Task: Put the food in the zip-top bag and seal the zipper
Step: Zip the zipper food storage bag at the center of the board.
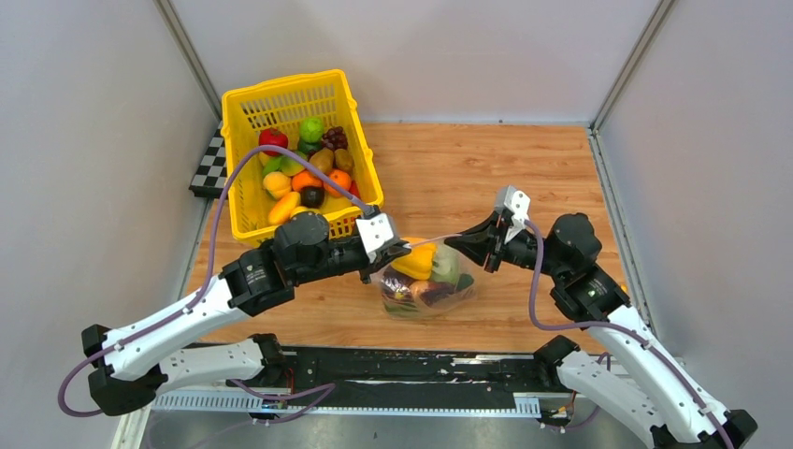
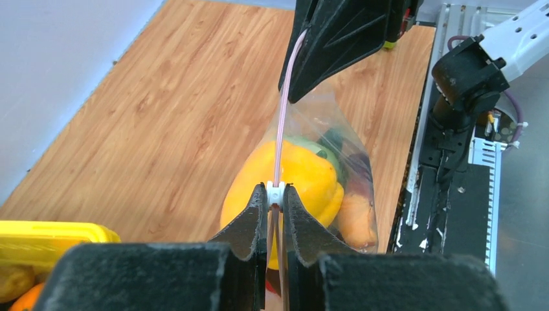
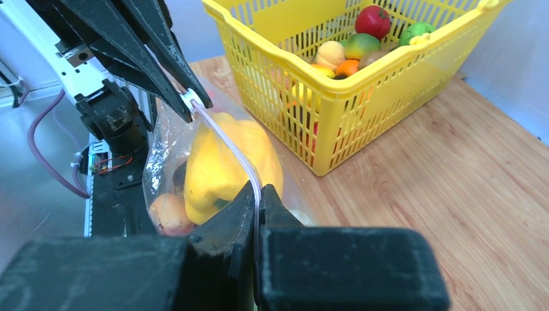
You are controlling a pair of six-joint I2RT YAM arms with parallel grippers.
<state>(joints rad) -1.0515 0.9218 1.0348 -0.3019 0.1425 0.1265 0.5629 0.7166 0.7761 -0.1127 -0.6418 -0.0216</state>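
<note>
In the top view, the zip-top bag [image 1: 425, 281] sits low in the middle of the frame, on the wooden table [image 1: 505, 178]. It is between the two arms. The bag is full of food [image 1: 421, 292]. A big yellow pepper [image 1: 416, 262] is on top, with green and dark pieces beside it and under it.

The zipper [image 1: 432, 240] is the thin pink line along the top of the bag. It is pulled tight between the two grippers. The left gripper [image 1: 404, 249] pinches its left end, with the fingers squeezed close together. In the left wrist view a small white slider [image 2: 276, 192] sits right at those fingertips. The right gripper [image 1: 461, 241] pinches the other end, and its jaws are tight on the strip too.

A yellow basket [image 1: 281, 89] stands in the upper left of the top view, just behind the left arm. It holds other toy fruit [image 1: 309, 168]. The left arm crosses in front of the basket's near wall, and its purple cable [image 1: 229, 187] loops up over the basket. A black and white checkered board [image 1: 210, 166] peeks out at the basket's left side. In the right wrist view the basket is close behind the bag, in the upper right of the frame.
</note>
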